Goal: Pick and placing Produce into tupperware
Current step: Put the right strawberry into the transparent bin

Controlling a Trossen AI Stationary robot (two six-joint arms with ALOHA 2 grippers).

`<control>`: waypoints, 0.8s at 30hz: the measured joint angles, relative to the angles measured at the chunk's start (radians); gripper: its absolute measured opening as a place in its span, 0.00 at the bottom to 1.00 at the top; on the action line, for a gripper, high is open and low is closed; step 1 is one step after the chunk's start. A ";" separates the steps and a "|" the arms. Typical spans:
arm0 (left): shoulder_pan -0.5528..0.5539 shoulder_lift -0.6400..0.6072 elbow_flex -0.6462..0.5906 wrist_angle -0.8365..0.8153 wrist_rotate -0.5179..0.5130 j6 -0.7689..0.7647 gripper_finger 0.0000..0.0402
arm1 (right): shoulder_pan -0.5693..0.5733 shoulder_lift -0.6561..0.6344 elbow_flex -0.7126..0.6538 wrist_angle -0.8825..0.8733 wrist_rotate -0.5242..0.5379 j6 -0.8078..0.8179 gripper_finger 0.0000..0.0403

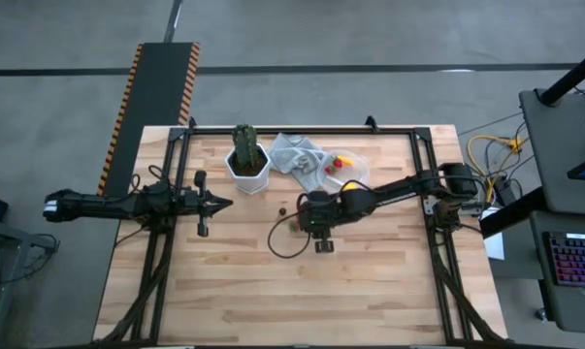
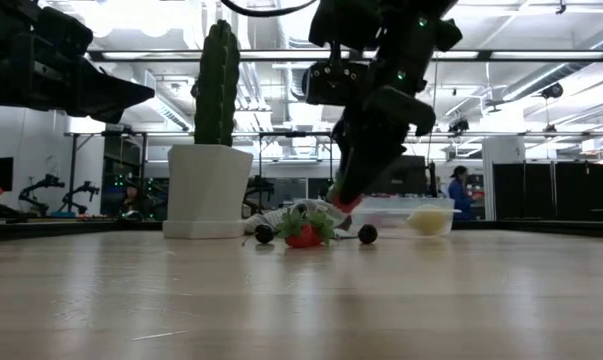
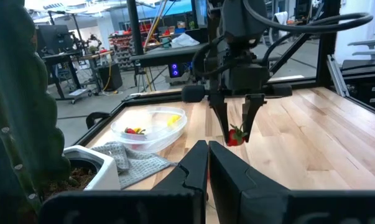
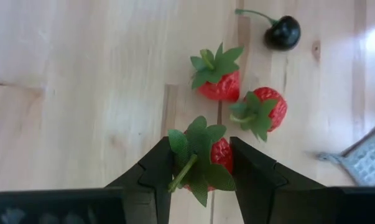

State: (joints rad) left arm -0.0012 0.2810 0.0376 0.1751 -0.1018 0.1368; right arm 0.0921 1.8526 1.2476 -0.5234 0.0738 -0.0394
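Right wrist view — right gripper (image 4: 203, 163) around 1 strawberry (image 4: 213, 158), seemingly airborne.

Right gripper (image 4: 203, 163): its two dark fingers (image 4: 159, 168) close on either side of a red strawberry (image 4: 219, 154) with green leaves and a pale green stem, held above the light wooden table (image 4: 81, 81). Two more strawberries (image 4: 217, 81) (image 4: 265, 109) lie just beside each other on the wood beyond it, and a dark cherry (image 4: 282, 31) with a green stem lies near them, apart. A corner of grey cloth (image 4: 364, 158) shows at the frame edge.
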 joint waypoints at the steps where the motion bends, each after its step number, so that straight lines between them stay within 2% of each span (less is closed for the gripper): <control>1: 0.000 0.000 0.000 0.000 0.000 0.000 0.00 | 0.000 0.000 0.010 -0.016 0.004 -0.003 0.30; 9: 0.000 0.000 0.000 0.000 0.000 0.000 0.00 | 0.000 0.000 0.080 -0.109 0.024 -0.026 0.30; 15: 0.000 0.000 0.000 0.000 0.000 -0.001 0.00 | -0.003 0.000 0.118 -0.202 0.170 -0.044 0.30; 24: 0.000 0.000 0.000 0.000 0.000 -0.001 0.00 | -0.039 0.000 0.130 -0.283 0.315 0.008 0.30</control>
State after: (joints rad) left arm -0.0010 0.2810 0.0376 0.1749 -0.1017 0.1356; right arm 0.0533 1.8523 1.3773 -0.8067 0.3889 -0.0311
